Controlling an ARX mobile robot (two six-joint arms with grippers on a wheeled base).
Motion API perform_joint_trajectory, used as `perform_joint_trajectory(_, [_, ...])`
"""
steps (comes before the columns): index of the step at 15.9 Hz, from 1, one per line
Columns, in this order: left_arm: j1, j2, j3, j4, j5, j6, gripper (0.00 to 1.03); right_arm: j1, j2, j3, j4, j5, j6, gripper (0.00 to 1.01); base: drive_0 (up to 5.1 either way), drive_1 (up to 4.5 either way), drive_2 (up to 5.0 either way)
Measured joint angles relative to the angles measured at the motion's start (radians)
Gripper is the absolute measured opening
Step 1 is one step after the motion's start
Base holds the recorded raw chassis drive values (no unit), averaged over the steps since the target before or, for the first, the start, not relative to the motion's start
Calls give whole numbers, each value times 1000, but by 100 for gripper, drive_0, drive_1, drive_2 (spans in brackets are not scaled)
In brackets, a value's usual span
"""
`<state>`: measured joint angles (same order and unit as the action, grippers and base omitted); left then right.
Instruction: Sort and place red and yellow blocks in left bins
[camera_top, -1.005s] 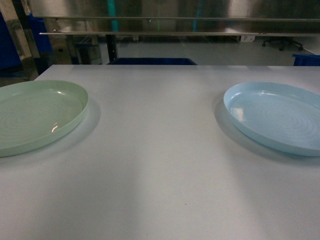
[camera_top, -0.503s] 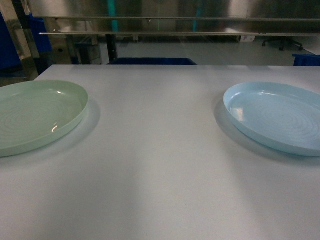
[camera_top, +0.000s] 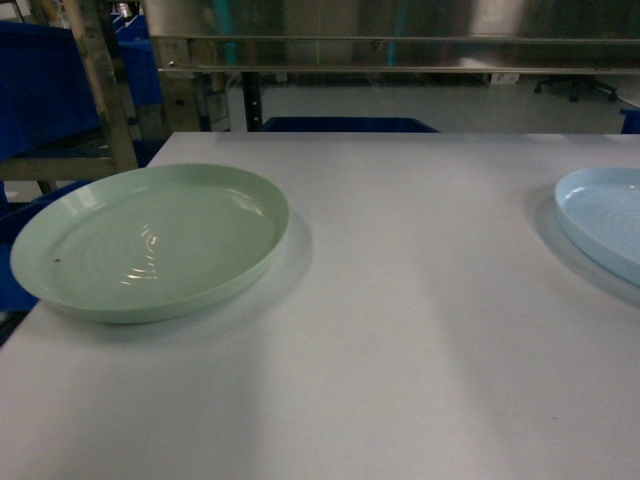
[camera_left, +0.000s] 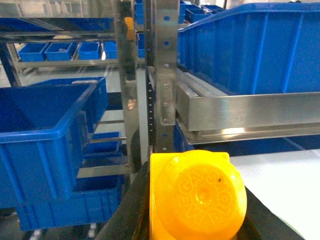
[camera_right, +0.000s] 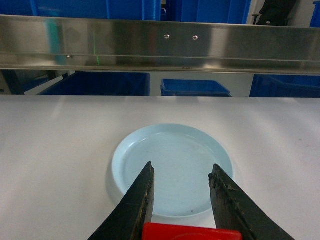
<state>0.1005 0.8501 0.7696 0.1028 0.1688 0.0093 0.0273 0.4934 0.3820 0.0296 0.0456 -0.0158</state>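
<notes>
Glossy yellow block (camera_left: 197, 195) sits clamped in the left gripper (camera_left: 195, 200), facing blue bins (camera_left: 45, 145) on shelving. The right gripper (camera_right: 182, 200) is closed on the red block (camera_right: 192, 232) above a smooth pale-blue plate (camera_right: 172, 170). Slick plastic could slip (my guess), or land in the wrong bin.

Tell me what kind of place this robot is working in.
Probably a warehouse or factory storeroom: blue plastic bins sit on metal racking, a steel rail runs behind the white table, and an office chair stands on the open floor beyond.
</notes>
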Motion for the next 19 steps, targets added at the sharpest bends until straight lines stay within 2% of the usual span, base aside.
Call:
perform_joint_trajectory(12, [0, -1, 1, 0, -1, 0, 26, 0, 1, 0, 2, 0, 0, 28, 0, 0, 0])
perform_joint_trajectory(19, [1, -1, 1, 2, 0, 0, 26, 0, 2, 0, 2, -1, 0, 28, -505, 236, 236])
